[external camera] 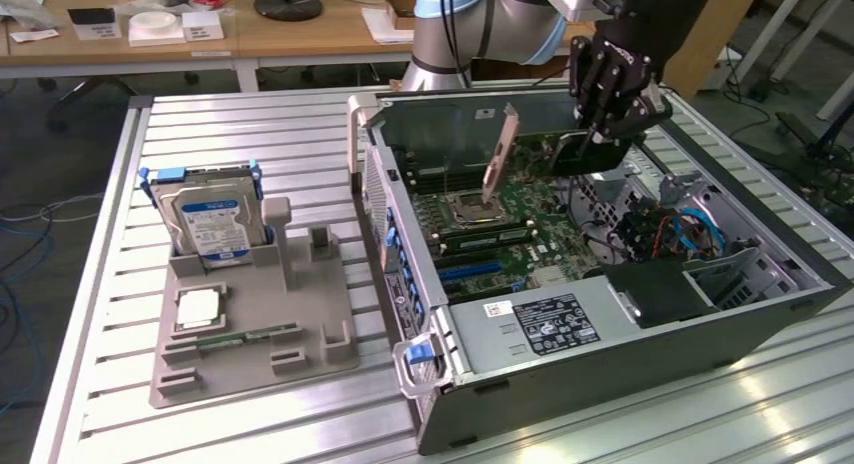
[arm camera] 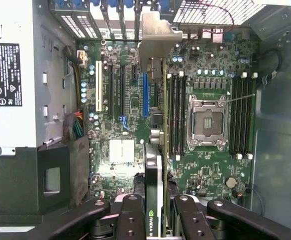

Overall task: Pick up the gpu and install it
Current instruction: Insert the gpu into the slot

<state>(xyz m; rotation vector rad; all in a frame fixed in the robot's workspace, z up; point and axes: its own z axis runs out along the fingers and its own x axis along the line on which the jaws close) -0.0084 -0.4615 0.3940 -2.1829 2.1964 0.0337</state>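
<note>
Gpu [arm camera: 154, 190] is what your gripper [arm camera: 158, 220] holds: the black fingers [arm camera: 130, 215] are clamped on either side of the thin, dark, flat card, which you see edge-on. Its long pale metal bracket [arm camera: 158, 37] is at the far end. The card hangs over the green circuit board [arm camera: 120, 150] inside the open grey metal computer case [external camera: 627, 354], beside the square silver processor socket [arm camera: 205, 122]. Its edge does not touch a slot yet. A boxy silver power supply [arm camera: 10, 75] fills one corner of the case. Further off, a grey plastic tray [external camera: 254, 344] holds a hard drive [external camera: 214, 224] standing upright on the ribbed aluminium table [external camera: 267, 124].
</note>
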